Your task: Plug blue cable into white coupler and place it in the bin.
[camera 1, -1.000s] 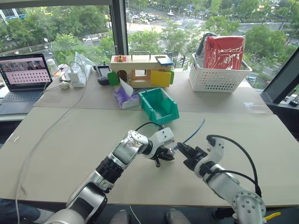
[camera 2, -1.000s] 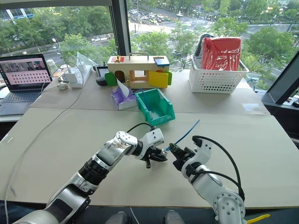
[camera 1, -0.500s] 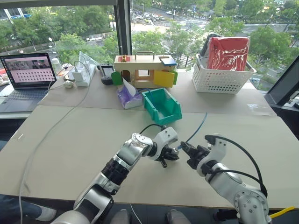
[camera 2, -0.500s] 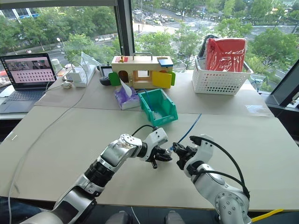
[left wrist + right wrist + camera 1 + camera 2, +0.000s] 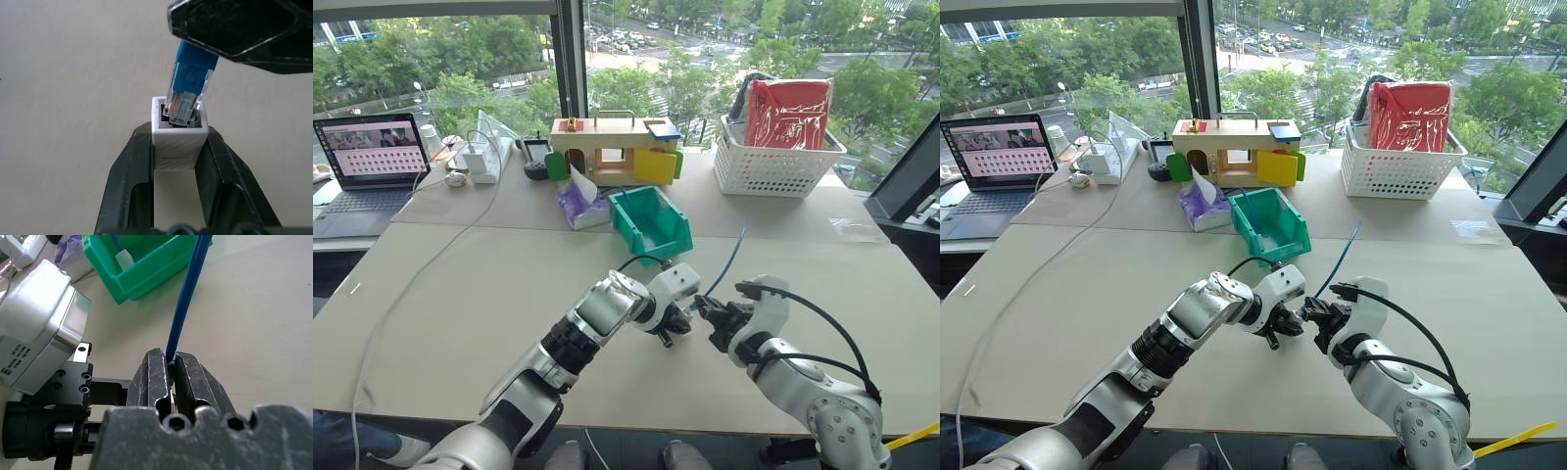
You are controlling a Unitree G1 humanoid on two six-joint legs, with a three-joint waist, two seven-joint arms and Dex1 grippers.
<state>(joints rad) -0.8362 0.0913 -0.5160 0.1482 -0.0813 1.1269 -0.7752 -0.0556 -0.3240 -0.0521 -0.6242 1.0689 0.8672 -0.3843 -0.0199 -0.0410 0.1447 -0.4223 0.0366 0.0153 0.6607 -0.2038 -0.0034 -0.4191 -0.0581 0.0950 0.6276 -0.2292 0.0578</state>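
Tall windows with green trees behind them back a wide beige table. From the head camera, both arms meet low in the middle of the table. The left gripper pinches the white coupler; the right gripper, just at its 3 o'clock, is clamped on the blue cable, which runs off toward 1 o'clock above the tabletop. The bin sits at 12 o'clock from the grippers, near them, with a purple tissue pack touching its 9 o'clock side. A wooden box with coloured doors stands past the bin, a white basket at 2 o'clock, a laptop at 10 o'clock.

Along the left wrist, the two black fingers stand narrow, squeezing the coupler between them, socket facing away. The cable's clear plug has its tip inside the socket, tilted slightly, most of its body outside. The other gripper's fingertip hangs just past it.

Along the right wrist, the fingers are pressed together on the cable, and the bin lies beyond with a cable and a white piece inside.
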